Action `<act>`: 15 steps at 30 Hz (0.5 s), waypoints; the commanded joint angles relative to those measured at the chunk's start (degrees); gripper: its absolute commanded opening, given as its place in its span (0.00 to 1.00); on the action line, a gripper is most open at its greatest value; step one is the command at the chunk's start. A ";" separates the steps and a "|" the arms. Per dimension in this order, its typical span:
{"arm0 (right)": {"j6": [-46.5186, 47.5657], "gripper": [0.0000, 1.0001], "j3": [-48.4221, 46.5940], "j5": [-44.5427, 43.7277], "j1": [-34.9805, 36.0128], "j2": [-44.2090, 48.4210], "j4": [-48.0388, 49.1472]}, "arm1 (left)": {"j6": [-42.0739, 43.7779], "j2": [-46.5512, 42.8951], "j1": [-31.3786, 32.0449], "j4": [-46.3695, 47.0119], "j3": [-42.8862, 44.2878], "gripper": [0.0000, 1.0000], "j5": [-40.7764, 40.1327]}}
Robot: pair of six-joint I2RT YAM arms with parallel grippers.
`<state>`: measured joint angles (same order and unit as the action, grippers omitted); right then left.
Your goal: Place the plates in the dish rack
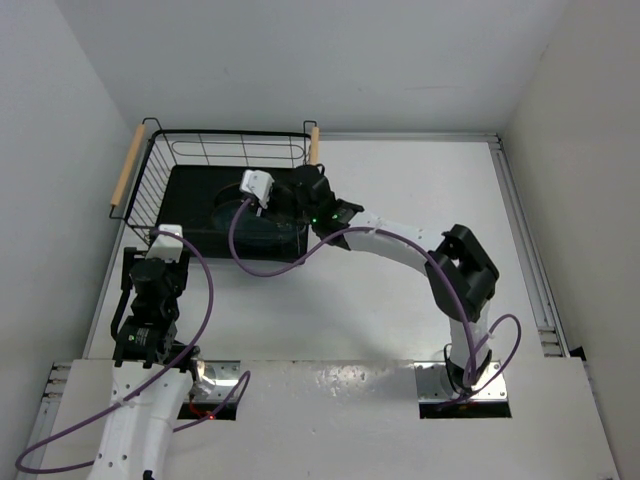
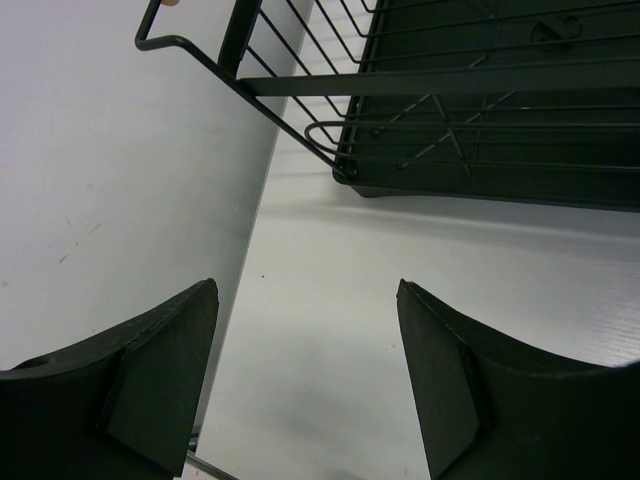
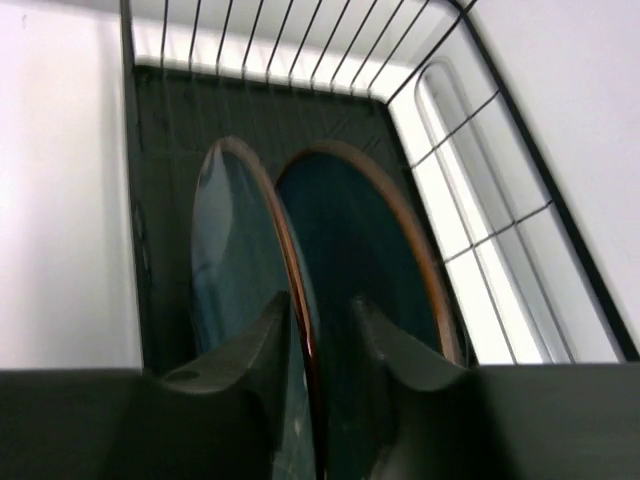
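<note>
Teal plate (image 3: 235,260) being released at its rim by right gripper (image 3: 318,345), standing inside dish rack (image 3: 165,200) with second plate (image 3: 365,250); final step, releasing needs gentle opening. Left gripper (image 2: 305,340) hovering wide outside rack.

The table (image 1: 330,320) is viewed from above and behind. The dish rack (image 1: 190,195), shared by all views, is faced from low outside at the left wrist, closely from within at the right.

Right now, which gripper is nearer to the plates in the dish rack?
Right. The right gripper is inside the dish rack, straddling the rim of one of the plates; the left gripper hangs outside the rack, by its near left corner.
</note>
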<state>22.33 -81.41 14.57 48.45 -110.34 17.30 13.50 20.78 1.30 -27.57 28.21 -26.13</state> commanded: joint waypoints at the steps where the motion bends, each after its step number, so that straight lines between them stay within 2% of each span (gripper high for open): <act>1: -2.46 0.36 -4.64 1.43 -0.55 0.74 7.57 | 0.21 -0.56 -0.77 1.91 0.01 0.77 0.38; 10: -2.81 0.55 -4.91 1.43 -0.81 4.43 9.59 | 0.21 -0.56 -0.77 1.91 0.01 0.77 0.38; 12: -4.48 0.66 -4.03 1.17 -0.90 7.07 12.21 | 0.21 -0.56 -0.77 1.91 0.01 0.77 0.38; 13: -7.88 0.83 -1.94 0.73 -1.07 10.03 12.93 | 0.21 -0.56 -0.77 1.91 0.01 0.77 0.38; 14: -9.65 0.83 -0.96 0.20 -1.25 10.06 15.28 | 0.21 -0.56 -0.77 1.91 0.01 0.77 0.38; 15: -13.93 0.96 0.88 -2.59 -2.29 12.24 17.57 | 0.21 -0.56 -0.77 1.91 0.01 0.77 0.38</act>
<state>16.73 -82.46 14.46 47.37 -105.82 25.12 13.50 20.75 1.30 -27.57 28.21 -26.13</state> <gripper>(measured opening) 0.920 0.772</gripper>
